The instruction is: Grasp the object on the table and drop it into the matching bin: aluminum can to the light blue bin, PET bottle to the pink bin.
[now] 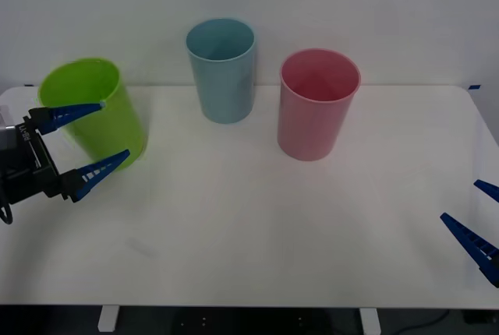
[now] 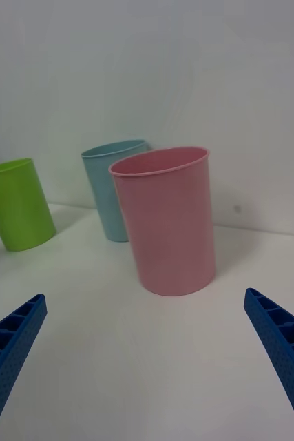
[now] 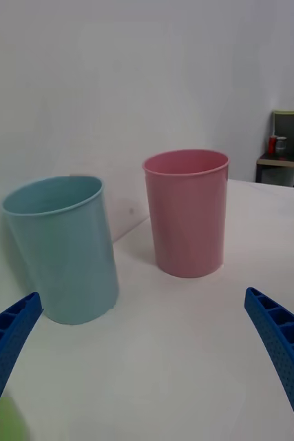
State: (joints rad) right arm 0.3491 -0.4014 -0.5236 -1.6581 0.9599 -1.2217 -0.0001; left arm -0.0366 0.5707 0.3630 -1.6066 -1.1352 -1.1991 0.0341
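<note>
Surface [image 1: 257,226]: lying white and wide, carrying three upright bins toward the far side.
Light blue bin [image 1: 222,70]: standing at the back, between the lime green bin [image 1: 93,109] and the pink bin [image 1: 316,105], apart from both.
Can: appearing neither on the surface nor between the fingers of either hand; possibly resting inside a bin, though no bin's bottom is exposed clearly enough to confirm.
Left hand [image 1: 87,139]: hovering at the left edge just in front of the lime green bin, fingers spread wide, gripping nothing.
Right hand [image 1: 479,222]: waiting low at the right edge, well apart from the bins, fingers likewise spread wide and gripping nothing.
Progress (judged): either awaiting an object to grasp or sitting after a completed drop; nothing being carried, no grasp under way.
</note>
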